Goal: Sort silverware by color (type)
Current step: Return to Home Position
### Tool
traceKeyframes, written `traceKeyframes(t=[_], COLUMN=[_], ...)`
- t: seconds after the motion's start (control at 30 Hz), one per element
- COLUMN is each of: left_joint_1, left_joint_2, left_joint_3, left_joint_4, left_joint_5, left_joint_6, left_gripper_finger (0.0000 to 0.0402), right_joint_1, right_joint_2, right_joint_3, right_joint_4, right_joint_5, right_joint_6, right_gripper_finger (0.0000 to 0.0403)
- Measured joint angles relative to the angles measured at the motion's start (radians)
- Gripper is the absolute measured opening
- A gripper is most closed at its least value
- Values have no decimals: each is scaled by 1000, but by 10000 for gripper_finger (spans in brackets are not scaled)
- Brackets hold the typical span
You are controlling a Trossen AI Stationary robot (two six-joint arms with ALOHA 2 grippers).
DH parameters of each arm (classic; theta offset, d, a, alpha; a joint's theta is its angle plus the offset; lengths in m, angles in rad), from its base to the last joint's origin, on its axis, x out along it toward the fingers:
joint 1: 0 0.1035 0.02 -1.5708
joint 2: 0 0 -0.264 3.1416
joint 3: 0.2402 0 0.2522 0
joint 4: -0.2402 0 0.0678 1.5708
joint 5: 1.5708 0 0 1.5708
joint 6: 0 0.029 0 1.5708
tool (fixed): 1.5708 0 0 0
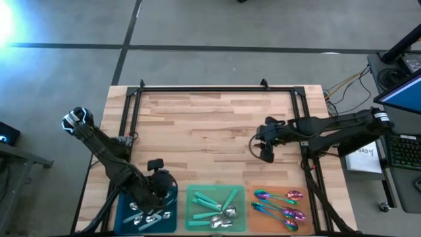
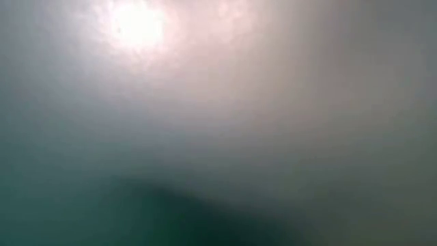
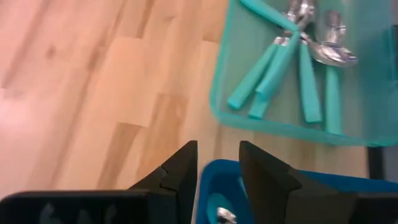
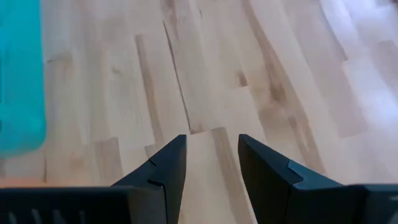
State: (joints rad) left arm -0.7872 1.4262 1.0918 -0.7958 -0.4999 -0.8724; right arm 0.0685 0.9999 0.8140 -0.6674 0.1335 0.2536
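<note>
Three flat trays stand along the table's near edge. The blue tray [image 1: 172, 220] holds silver-bowled spoons with pale blue handles [image 1: 146, 212]. The green tray [image 1: 192, 209] holds teal-handled spoons [image 1: 217, 205], which also show in the left wrist view [image 3: 292, 62]. The orange tray [image 1: 266, 227] holds iridescent purple spoons [image 1: 281, 204]. My left gripper [image 1: 156, 192] hangs open over the blue tray's far rim [image 3: 323, 186], and a pale handle [image 3: 216, 202] lies in the tray below its fingers [image 3: 217, 163]. My right gripper [image 1: 265, 153] is open over bare wood [image 4: 211, 158].
A black frame [image 1: 197, 90] runs along the table's far and side edges. The broad wooden middle of the table [image 1: 204, 131] is bare. The green tray's corner [image 4: 18, 81] shows in the right wrist view. The low view is a blur. A monitor and cables sit off the right edge.
</note>
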Motion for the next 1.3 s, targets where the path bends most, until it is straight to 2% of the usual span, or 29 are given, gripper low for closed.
traceKeyframes(t=[0.3,0.63,0.83,0.97,1.3], left_joint_1=[0,2,2,2,3], left_joint_2=[-2,-2,-2,-2,-2], left_joint_3=[34,44,44,44,44], left_joint_4=[-79,-104,-103,-103,-103], left_joint_5=[-61,-68,-68,-67,-68], left_joint_6=[0,0,0,0,-9], left_gripper_finger=[103,103,103,103,103], right_joint_1=[-2,-2,-2,-2,-3], right_joint_2=[-239,-438,-499,-525,-531], right_joint_3=[-148,-371,-467,-542,-728], right_joint_4=[12,186,253,404,731], right_joint_5=[108,122,122,122,123], right_joint_6=[49,72,101,134,93], right_gripper_finger=[134,134,134,134,134])
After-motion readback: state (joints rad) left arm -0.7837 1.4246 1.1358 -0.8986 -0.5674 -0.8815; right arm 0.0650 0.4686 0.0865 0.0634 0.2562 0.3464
